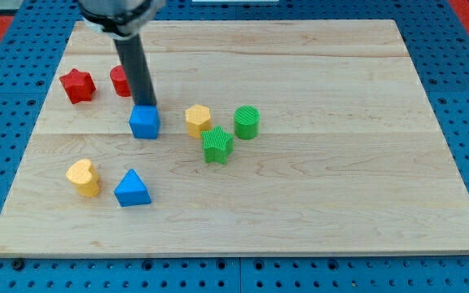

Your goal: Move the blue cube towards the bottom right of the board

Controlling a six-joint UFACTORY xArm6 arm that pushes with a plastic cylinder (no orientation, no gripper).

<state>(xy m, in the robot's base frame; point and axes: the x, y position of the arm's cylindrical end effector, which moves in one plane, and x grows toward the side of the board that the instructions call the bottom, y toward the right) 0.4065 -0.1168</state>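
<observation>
resting at the upper edge of the blue cube (145,123), my tip (147,107) looks to be touching the block's far side, though the rod (136,72) covers the exact point of contact, so i cannot be sure whether it presses on it or sits just behind. i have no jaws or fingers to hold apart or together; the arm ends in this one straight dark rod, which comes down from the view's top and leans slightly to the view's right on its way to the tip.

the blue cube sits in the left half of the wooden board (340,187), a little above its middle height. behind the rod, partly hidden by it, is a red block (120,80) whose shape i cannot make out, and to the view's left of that lies a red star (77,85). to the view's right of the blue cube, near it but apart, stands a yellow block with a faceted top (198,120). further right is a green cylinder (247,122), and a green star (216,145) lies just below and between those two. toward the view's bottom left are a yellow heart-like block (83,177) and, just beside it on the right, a blue triangular block (132,189).
</observation>
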